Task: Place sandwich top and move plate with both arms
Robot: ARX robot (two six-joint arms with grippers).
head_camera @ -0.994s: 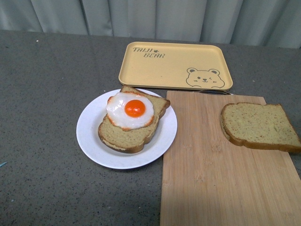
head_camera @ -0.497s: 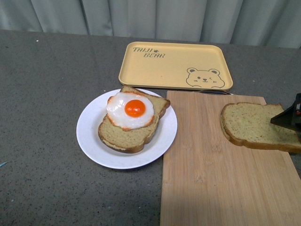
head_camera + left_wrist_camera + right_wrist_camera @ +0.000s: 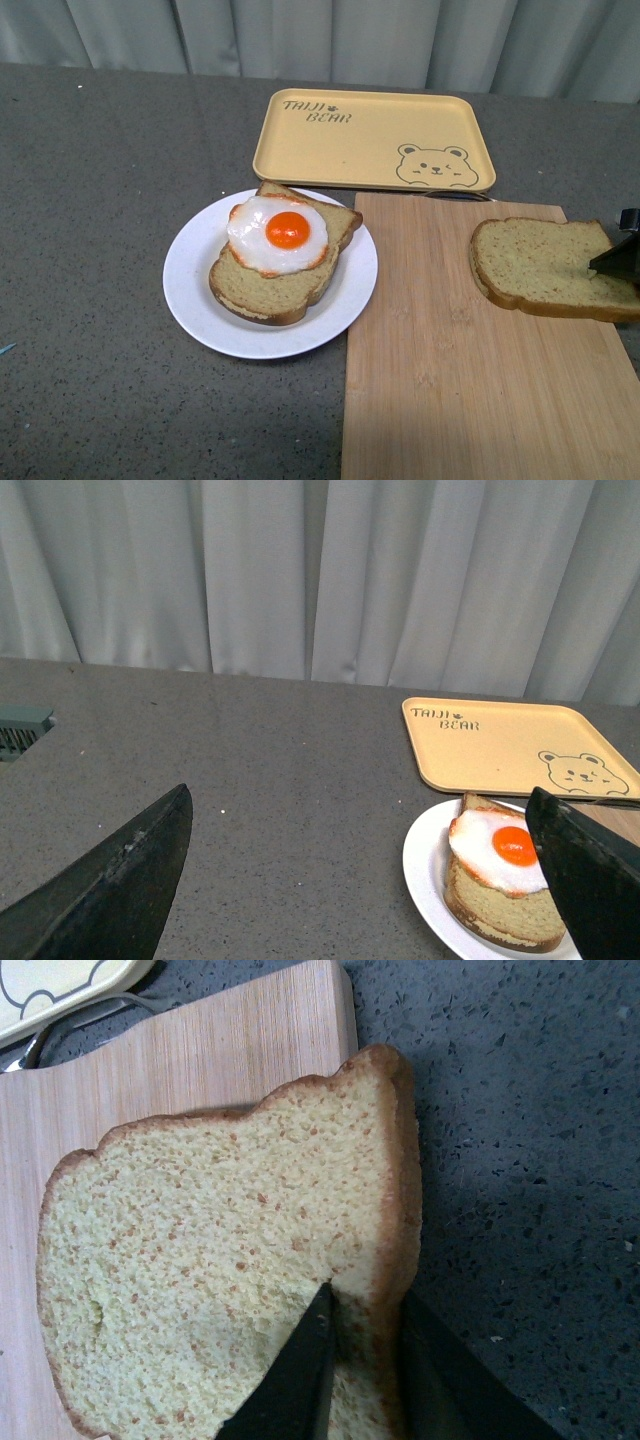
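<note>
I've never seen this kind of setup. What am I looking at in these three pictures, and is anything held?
A two-armed robot at a table. The front view looks out from its body: a plate carries bread topped with an egg, a yellow tray lies behind, and a slice lies on a board to the right. The other two views come from wrist cameras. The left hand is open and empty. The right hand has its fingers astride the slice's crust; whether they pinch it I cannot tell.
</note>
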